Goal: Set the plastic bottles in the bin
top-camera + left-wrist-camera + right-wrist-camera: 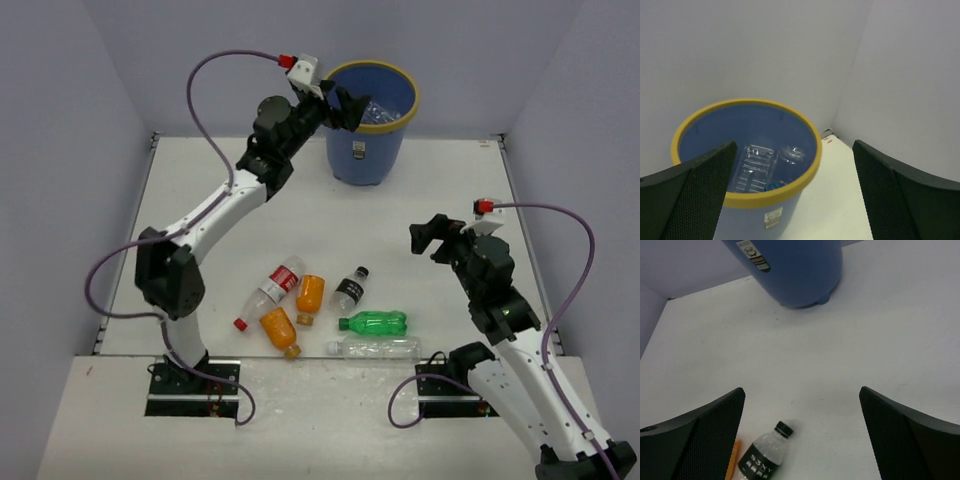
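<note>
The blue bin (372,150) with a yellow rim stands at the back of the table. My left gripper (350,108) hovers open over its left rim with nothing between its fingers. In the left wrist view the gripper (794,145) looks down into the bin (747,199), where two clear bottles (757,167) lie. Several plastic bottles lie at the front: a red-labelled one (272,292), two orange (310,295), a black-labelled one (350,289), a green one (373,323) and a plain clear one (375,347). My right gripper (432,238) is open above the table, right of the group.
The right wrist view shows the bin's wall (800,270) ahead, and the black-labelled bottle (762,460) low between the open right gripper (802,390) fingers, with an orange sliver (732,462) beside it. Grey walls enclose the white table (450,190) on three sides.
</note>
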### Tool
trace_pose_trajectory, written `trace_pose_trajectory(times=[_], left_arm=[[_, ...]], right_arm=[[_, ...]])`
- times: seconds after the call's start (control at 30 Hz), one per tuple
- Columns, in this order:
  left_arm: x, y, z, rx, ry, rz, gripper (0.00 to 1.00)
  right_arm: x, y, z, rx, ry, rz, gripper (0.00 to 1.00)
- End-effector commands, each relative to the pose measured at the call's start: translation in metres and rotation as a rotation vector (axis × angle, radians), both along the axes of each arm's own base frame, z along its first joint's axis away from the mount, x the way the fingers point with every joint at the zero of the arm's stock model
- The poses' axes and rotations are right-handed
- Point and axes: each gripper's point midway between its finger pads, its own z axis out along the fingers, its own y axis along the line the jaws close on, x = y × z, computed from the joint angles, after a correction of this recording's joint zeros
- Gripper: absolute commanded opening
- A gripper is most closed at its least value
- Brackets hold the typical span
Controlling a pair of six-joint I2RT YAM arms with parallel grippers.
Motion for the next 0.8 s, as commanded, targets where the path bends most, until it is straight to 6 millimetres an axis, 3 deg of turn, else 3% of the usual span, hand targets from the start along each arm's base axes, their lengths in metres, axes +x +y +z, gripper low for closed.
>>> trace_pose_trajectory(times=[0.0,0.07,0.1,0.13,0.17,0.27,0.33,0.37,0.43,0.63,0.77], left_arm=[[-0.065,0.062,-0.055,0.102,0.143,0.094,1.00],[-0.089,0.088,-0.088,0.098,0.223,0.150,1.00],[-0.102,0.102,-0.091,0.074,0.241,0.180,1.00],[-0.113,0.115,-0.117,0.080,0.297,0.211,1.00],[-0.123,0.129,-0.156,0.104,0.376,0.251,1.00],[-0.146,0.153,-0.209,0.123,0.491,0.314,1.00],[-0.156,0.164,-0.230,0.116,0.556,0.349,1.00],[-0.165,0.168,-0.243,0.114,0.577,0.350,1.00],[-0.171,0.177,-0.251,0.089,0.582,0.381,1.00],[-0.175,0.186,-0.248,0.052,0.568,0.411,1.00],[-0.173,0.194,-0.253,0.040,0.575,0.461,1.00]], right_arm=[[-0.016,0.041,-0.007,0.036,0.124,0.241,0.99],[-0.018,0.053,-0.020,0.044,0.191,0.298,0.99],[-0.018,0.057,-0.025,0.047,0.212,0.316,0.99],[-0.019,0.061,-0.031,0.057,0.236,0.328,0.99],[-0.019,0.066,-0.036,0.070,0.261,0.335,0.99],[-0.023,0.086,-0.053,0.100,0.328,0.390,0.99],[-0.023,0.098,-0.061,0.114,0.353,0.419,0.99],[-0.025,0.106,-0.075,0.114,0.409,0.426,0.99],[-0.025,0.113,-0.092,0.106,0.465,0.415,0.99],[-0.026,0.125,-0.132,0.123,0.599,0.363,0.99],[-0.027,0.137,-0.151,0.121,0.649,0.374,0.99]])
